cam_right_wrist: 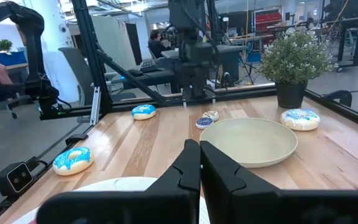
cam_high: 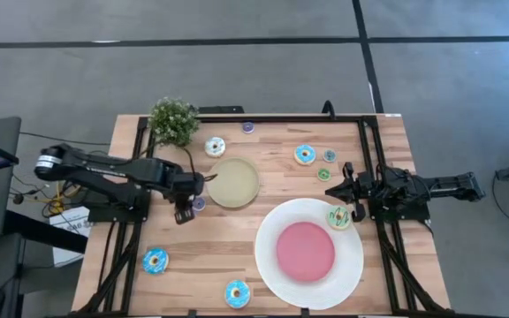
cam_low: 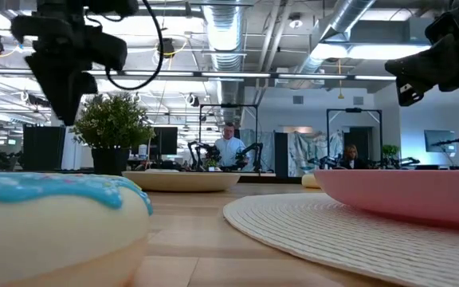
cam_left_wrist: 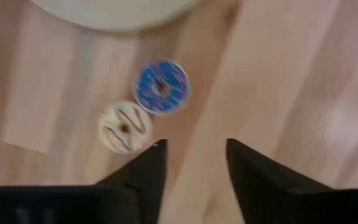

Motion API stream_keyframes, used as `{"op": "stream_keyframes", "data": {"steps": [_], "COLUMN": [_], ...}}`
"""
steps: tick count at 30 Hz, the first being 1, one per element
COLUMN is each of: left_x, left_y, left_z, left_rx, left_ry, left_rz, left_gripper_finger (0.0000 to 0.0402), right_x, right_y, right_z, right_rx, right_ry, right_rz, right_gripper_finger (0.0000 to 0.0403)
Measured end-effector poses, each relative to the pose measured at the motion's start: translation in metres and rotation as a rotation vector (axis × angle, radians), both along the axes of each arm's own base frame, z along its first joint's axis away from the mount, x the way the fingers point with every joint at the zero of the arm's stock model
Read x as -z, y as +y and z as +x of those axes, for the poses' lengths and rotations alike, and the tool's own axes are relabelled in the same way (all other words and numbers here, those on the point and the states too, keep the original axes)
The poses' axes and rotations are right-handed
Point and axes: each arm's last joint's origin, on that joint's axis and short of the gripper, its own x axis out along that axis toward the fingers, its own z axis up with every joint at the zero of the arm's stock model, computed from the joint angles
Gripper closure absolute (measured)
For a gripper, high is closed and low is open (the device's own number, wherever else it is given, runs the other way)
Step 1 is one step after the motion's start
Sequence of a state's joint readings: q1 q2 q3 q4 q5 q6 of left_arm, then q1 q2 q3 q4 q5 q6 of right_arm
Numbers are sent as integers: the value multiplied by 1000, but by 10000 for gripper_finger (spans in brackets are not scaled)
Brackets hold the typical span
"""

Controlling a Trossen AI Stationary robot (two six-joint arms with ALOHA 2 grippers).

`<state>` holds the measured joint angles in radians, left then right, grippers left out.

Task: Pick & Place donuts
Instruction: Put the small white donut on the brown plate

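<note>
My left gripper (cam_high: 184, 212) (cam_left_wrist: 194, 155) hangs open above the table, just left of the tan plate. Beyond its fingertips lie a tiny blue donut (cam_left_wrist: 161, 87) and a tiny cream donut (cam_left_wrist: 125, 127), flat on the wood (cam_high: 199, 203). My right gripper (cam_high: 347, 189) (cam_right_wrist: 199, 152) is shut and empty, raised over the table's right side. A green-iced donut (cam_high: 338, 216) rests on the big white plate's rim. Larger donuts lie at the far side (cam_high: 215, 147) (cam_high: 304, 155) and near the near edge (cam_high: 155, 260) (cam_high: 237, 293).
The tan round plate (cam_high: 233, 182) sits mid-table and the big white plate with a pink centre (cam_high: 272, 265) is near right. A potted plant (cam_high: 174, 121) stands at the far left. Tiny donuts (cam_high: 248, 127) (cam_high: 329, 155) (cam_high: 323, 174) are scattered far right. People sit in the room beyond.
</note>
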<state>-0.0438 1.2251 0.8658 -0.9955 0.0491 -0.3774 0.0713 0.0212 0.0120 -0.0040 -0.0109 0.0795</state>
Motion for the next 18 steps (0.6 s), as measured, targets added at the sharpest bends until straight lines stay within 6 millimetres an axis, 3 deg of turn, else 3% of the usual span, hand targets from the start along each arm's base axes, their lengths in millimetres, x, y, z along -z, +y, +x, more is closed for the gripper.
{"op": "stream_keyframes", "data": {"steps": [9, 18], "left_x": [22, 54], "left_y": [1, 4], "left_z": [11, 28], "left_rx": [290, 437], "left_ry": [120, 266], "left_rz": [118, 186], "left_gripper_finger": [108, 90], "right_x": [0, 0], "right_y": [0, 0], "right_z": [0, 0], "right_rx": [0, 0], "right_ry": [0, 0], "right_rz": [0, 0], "right_gripper_finger": [403, 403]}}
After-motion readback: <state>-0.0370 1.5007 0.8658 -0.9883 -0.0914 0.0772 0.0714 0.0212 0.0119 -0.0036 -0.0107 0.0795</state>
